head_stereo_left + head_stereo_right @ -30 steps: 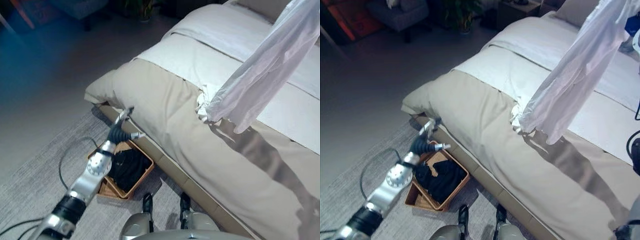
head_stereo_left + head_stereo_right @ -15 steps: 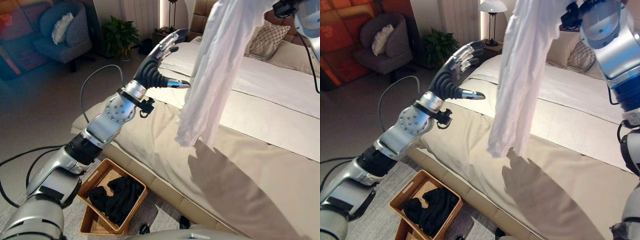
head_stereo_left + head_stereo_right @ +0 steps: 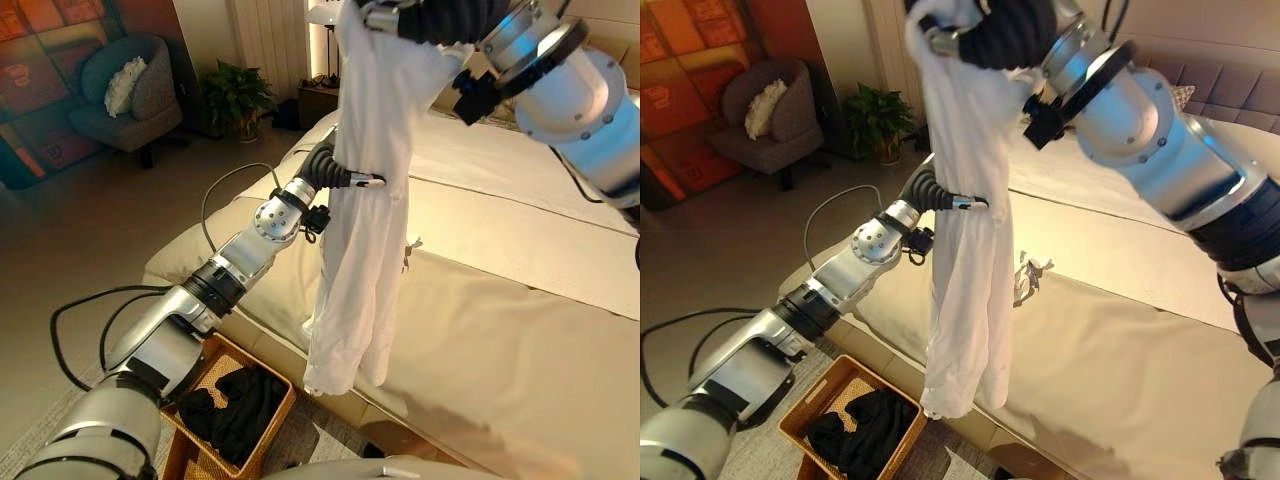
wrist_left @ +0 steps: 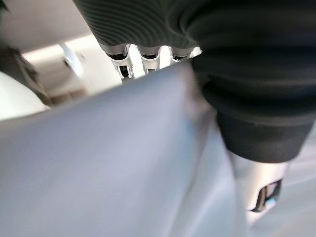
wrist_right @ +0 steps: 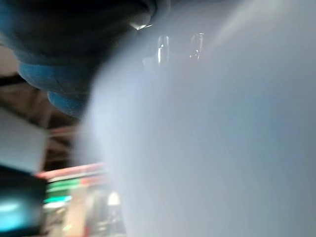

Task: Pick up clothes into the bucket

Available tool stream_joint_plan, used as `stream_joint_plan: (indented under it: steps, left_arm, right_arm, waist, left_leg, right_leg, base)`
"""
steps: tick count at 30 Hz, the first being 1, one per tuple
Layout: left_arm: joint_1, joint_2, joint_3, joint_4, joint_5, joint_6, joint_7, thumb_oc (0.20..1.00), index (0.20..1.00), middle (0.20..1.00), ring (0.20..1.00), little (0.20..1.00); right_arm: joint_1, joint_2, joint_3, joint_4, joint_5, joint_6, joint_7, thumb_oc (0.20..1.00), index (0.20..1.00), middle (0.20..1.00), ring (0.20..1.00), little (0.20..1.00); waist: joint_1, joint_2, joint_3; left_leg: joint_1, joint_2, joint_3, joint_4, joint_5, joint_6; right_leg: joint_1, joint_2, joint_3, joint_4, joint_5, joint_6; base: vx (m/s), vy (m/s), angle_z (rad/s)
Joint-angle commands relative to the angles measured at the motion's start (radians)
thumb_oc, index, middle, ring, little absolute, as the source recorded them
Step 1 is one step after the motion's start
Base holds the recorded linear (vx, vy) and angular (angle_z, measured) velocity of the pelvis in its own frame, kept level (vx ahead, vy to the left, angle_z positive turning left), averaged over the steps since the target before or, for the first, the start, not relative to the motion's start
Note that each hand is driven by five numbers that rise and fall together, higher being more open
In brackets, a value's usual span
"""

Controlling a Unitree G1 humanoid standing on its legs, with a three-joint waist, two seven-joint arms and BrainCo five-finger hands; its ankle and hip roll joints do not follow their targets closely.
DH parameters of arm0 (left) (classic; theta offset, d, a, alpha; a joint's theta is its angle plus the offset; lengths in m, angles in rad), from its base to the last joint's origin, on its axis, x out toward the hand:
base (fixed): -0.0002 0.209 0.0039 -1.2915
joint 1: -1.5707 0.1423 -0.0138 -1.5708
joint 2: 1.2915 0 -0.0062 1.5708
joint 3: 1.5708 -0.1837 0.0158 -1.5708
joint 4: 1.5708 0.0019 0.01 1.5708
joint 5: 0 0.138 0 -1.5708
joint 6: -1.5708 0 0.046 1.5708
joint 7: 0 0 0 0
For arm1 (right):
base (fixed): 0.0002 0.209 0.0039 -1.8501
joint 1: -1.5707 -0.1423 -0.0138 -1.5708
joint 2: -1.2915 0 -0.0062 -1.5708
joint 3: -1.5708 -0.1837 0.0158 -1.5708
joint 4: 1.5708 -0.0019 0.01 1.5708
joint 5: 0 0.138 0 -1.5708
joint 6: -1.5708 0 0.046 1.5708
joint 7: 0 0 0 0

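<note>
I see the white garment [image 3: 965, 250] hanging full length in the air above the bed [image 3: 1120, 340], its top bunched in my right robot hand [image 3: 990, 35], fingers curled tight round the cloth up high. Left robot hand [image 3: 340, 175] is at mid-height on the garment; thumb lies across the front of the fabric, fingers go behind it, so can't tell if it's clamped or just touching. Garment's lower hem dangles just above the bed's near edge, w/ the wicker basket [image 3: 815, 410] on the floor below and to the left, dark clothes [image 3: 855, 425] already in it. Armchair [image 3: 125, 90] and potted plant [image 3: 240, 95] sit in the bkgd.
</note>
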Motion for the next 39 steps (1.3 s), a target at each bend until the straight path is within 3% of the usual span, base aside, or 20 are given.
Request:
stream_joint_plan:
  steps: [1, 4, 10, 12, 13, 15, 16, 17, 18, 28, 33, 39]
  left_arm:
    - [-0.056, 0.004, 0.027, 0.123, 0.117, 0.024, 0.074, 1.000, 1.000, 1.000, 1.000, 1.000]
    - [-0.041, -0.023, 0.047, 0.165, 0.150, 0.040, 0.099, 1.000, 1.000, 1.000, 1.000, 1.000]
    - [-0.015, -0.040, 0.032, 0.124, 0.082, 0.029, 0.060, 1.000, 1.000, 1.000, 1.000, 1.000]
    - [-0.004, -0.032, 0.005, 0.040, -0.038, 0.010, 0.000, 0.420, 0.420, 0.420, 0.420, 0.420]
    - [-0.002, -0.031, -0.001, 0.026, -0.068, 0.007, -0.010, 0.200, 0.200, 0.200, 0.200, 0.200]
    - [0.004, -0.021, -0.006, -0.011, -0.129, -0.002, -0.027, 0.200, 0.200, 0.200, 0.200, 0.200]
    - [0.011, -0.013, -0.002, -0.037, -0.160, -0.009, -0.029, 0.200, 0.200, 0.200, 0.200, 0.200]
    - [0.016, -0.006, 0.000, -0.048, -0.166, -0.008, -0.032, 0.200, 0.200, 0.200, 0.200, 0.200]
    - [0.023, 0.005, 0.011, -0.074, -0.191, -0.015, -0.032, 0.200, 0.200, 0.200, 0.200, 0.200]
    - [0.058, 0.170, 0.088, -0.280, -0.280, -0.043, -0.020, 0.200, 0.200, 0.200, 0.200, 0.200]
    - [0.055, 0.310, 0.153, -0.371, -0.308, -0.065, -0.004, 0.200, 0.200, 0.200, 0.200, 0.200]
    - [0.086, 0.409, 0.248, -0.405, -0.294, -0.080, 0.024, 0.200, 0.200, 0.200, 0.200, 0.200]
  right_arm:
    - [-0.029, 0.027, -0.140, -0.004, 0.093, -0.066, -0.026, 0.200, 0.200, 0.200, 0.200, 0.200]
    - [0.003, 0.042, -0.167, -0.063, 0.132, -0.082, -0.010, 0.200, 0.200, 0.200, 0.200, 0.200]
    - [0.014, 0.062, -0.158, -0.098, 0.193, -0.083, 0.019, 0.200, 0.200, 0.200, 0.200, 0.200]
    - [0.012, 0.065, -0.148, -0.084, 0.198, -0.072, 0.021, 0.200, 0.200, 0.200, 0.200, 0.200]
    - [0.015, 0.068, -0.145, -0.078, 0.194, -0.069, 0.021, 0.200, 0.200, 0.200, 0.200, 0.200]
    - [0.019, 0.067, -0.141, -0.062, 0.186, -0.061, 0.019, 0.200, 0.200, 0.200, 0.200, 0.200]
    - [0.028, 0.063, -0.140, -0.046, 0.175, -0.055, 0.017, 0.391, 0.391, 0.391, 0.391, 0.391]
    - [0.031, 0.062, -0.139, -0.040, 0.171, -0.052, 0.016, 0.730, 0.730, 0.730, 0.730, 0.730]
    - [0.048, 0.059, -0.145, -0.023, 0.163, -0.044, 0.013, 1.000, 1.000, 1.000, 1.000, 1.000]
    - [0.245, -0.001, -0.232, 0.029, 0.115, -0.001, 0.019, 1.000, 1.000, 1.000, 1.000, 1.000]
    - [0.452, 0.000, -0.358, 0.063, 0.166, 0.014, 0.033, 1.000, 1.000, 1.000, 1.000, 1.000]
    - [0.647, 0.046, -0.499, 0.099, 0.209, 0.025, 0.036, 1.000, 1.000, 1.000, 1.000, 1.000]
  waist:
    - [0.006, -0.056, -0.054]
    - [0.003, -0.058, -0.054]
    - [0.003, -0.058, -0.049]
    - [0.006, -0.057, -0.046]
    - [0.007, -0.058, -0.045]
    - [0.010, -0.060, -0.044]
    - [0.013, -0.060, -0.041]
    - [0.013, -0.061, -0.040]
    - [0.016, -0.061, -0.038]
    - [0.042, -0.061, -0.032]
    - [0.056, -0.054, -0.029]
    - [0.064, -0.046, -0.026]
  left_leg:
    - [-0.010, -0.005, -0.017, 0.094, -0.109, -0.010]
    - [-0.009, -0.005, -0.018, 0.096, -0.111, -0.009]
    - [-0.007, -0.008, -0.021, 0.101, -0.114, -0.005]
    - [-0.008, -0.011, -0.025, 0.102, -0.115, -0.004]
    - [-0.007, -0.011, -0.026, 0.103, -0.115, -0.004]
    - [-0.007, -0.014, -0.029, 0.105, -0.117, -0.003]
    - [-0.007, -0.015, -0.031, 0.108, -0.118, -0.002]
    - [-0.007, -0.016, -0.032, 0.109, -0.118, -0.002]
    - [-0.008, -0.017, -0.032, 0.111, -0.119, -0.002]
    - [-0.011, -0.019, -0.049, 0.115, -0.119, -0.002]
    - [-0.011, -0.019, -0.058, 0.114, -0.118, -0.003]
    - [-0.007, -0.020, -0.065, 0.110, -0.118, -0.002]
  right_leg:
    - [0.030, -0.059, -0.047, 0.086, -0.090, 0.066]
    - [0.029, -0.059, -0.047, 0.089, -0.092, 0.064]
    - [0.030, -0.058, -0.045, 0.094, -0.095, 0.064]
    - [0.032, -0.061, -0.049, 0.098, -0.094, 0.065]
    - [0.033, -0.062, -0.050, 0.098, -0.094, 0.065]
    - [0.035, -0.063, -0.052, 0.099, -0.095, 0.065]
    - [0.036, -0.064, -0.052, 0.100, -0.095, 0.064]
    - [0.037, -0.065, -0.052, 0.100, -0.095, 0.064]
    - [0.038, -0.066, -0.055, 0.100, -0.094, 0.064]
    - [0.046, -0.070, -0.069, 0.099, -0.099, 0.064]
    - [0.051, -0.071, -0.079, 0.100, -0.104, 0.065]
    - [0.057, -0.073, -0.085, 0.102, -0.109, 0.064]
  base:
    - [0.00, 0.000, 0.00]
    - [-0.02, 0.004, 0.00]
    - [0.02, 0.003, 0.00]
    - [0.00, 0.000, 0.00]
    - [0.04, 0.006, 0.00]
    - [0.00, 0.000, 0.00]
    - [0.00, 0.000, 0.00]
    - [0.00, 0.000, 0.00]
    - [0.00, 0.000, 0.00]
    - [0.00, 0.000, 0.01]
    - [0.01, -0.003, 0.08]
    - [0.01, -0.003, 0.06]
